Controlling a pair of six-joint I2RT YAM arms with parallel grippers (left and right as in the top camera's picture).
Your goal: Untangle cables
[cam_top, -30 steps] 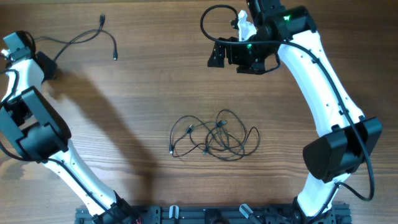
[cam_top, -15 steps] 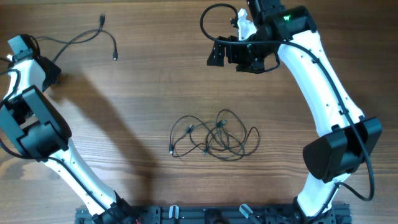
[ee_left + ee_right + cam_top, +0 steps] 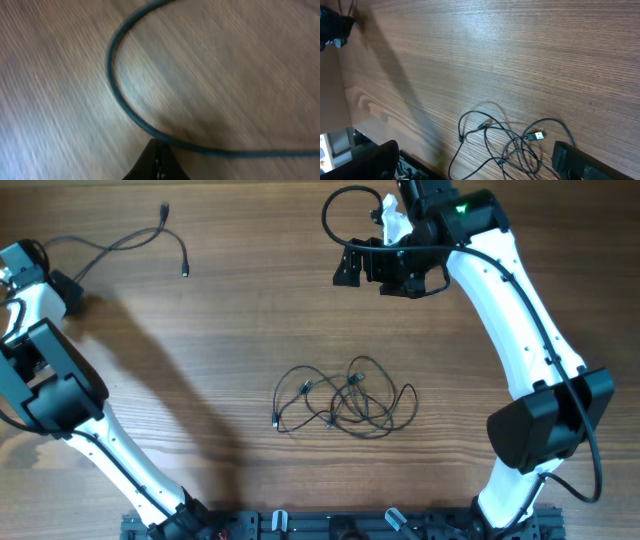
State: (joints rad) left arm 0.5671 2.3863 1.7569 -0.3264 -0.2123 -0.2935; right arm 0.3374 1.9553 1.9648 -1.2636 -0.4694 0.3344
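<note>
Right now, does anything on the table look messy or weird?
Yes. The thin black cables are knotted in a messy bunch mid-table, while one separate black cable trails away at the far left corner, apparently pinched in the left arm's shut fingers.

Overhead view is nice and clean: even, warm light on the wood table (image 3: 250, 300), no glare, and the cables (image 3: 345, 405) near the middle are crisp. The left arm (image 3: 60, 390) throws a wide soft shadow running diagonally from the left edge toward the near edge. Left wrist view is a mess, everything smeared, the cable (image 3: 112, 75) just a fuzzy streak with a washed-out patch beside it. Right wrist view is mostly sharp, with a pale sheen on the wood up top, and the dark fingers (image 3: 382, 160) are soft.
</note>
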